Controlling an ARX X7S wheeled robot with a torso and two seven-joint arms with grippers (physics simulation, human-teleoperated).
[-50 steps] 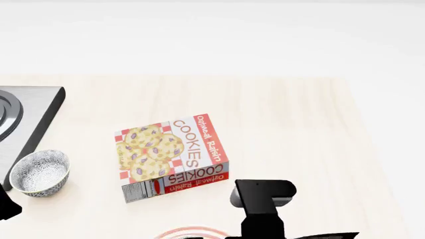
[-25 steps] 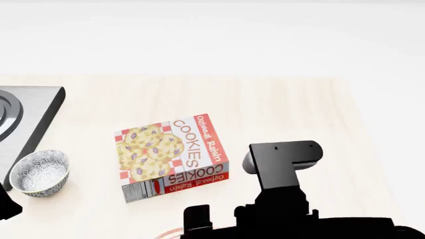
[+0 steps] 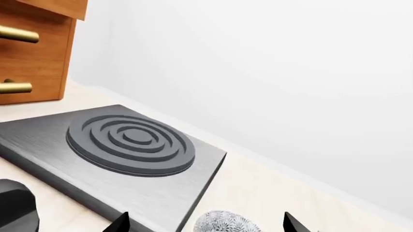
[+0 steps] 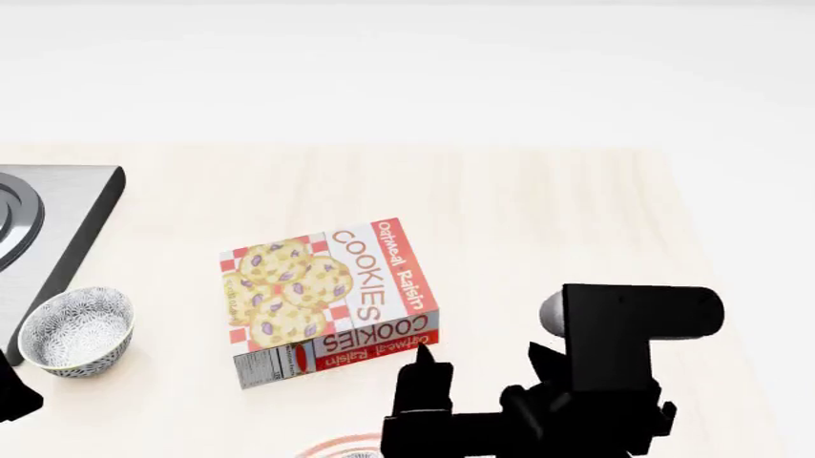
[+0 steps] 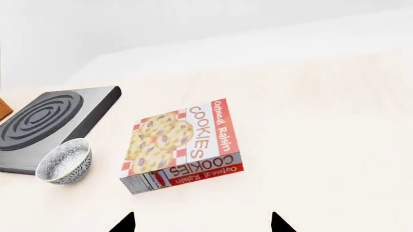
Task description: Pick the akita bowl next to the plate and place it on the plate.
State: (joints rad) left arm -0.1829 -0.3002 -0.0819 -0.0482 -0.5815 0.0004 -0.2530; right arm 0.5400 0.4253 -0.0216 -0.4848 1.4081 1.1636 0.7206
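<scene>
- Rising and swinging toward the lower right of the head view, the right gripper (image 4: 491, 367) now shows both fingers spread wide, holding nothing
- Only a red-ringed sliver of the plate (image 4: 342, 445) shows at the bottom edge; a bit of a patterned bowl's rim on it that I can see
- One patterned akita bowl (image 4: 76, 330) sits at the left edge by the stove (image 4: 64, 224), well apart from the plate
- Left gripper (image 3: 205, 223): tips apart, empty
- Cookie box (image 4: 328, 300) is unmoved

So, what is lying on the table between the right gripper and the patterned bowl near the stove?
The cookie box lies flat between the right gripper and the patterned bowl. The head view shows this, and the right wrist view agrees.
</scene>
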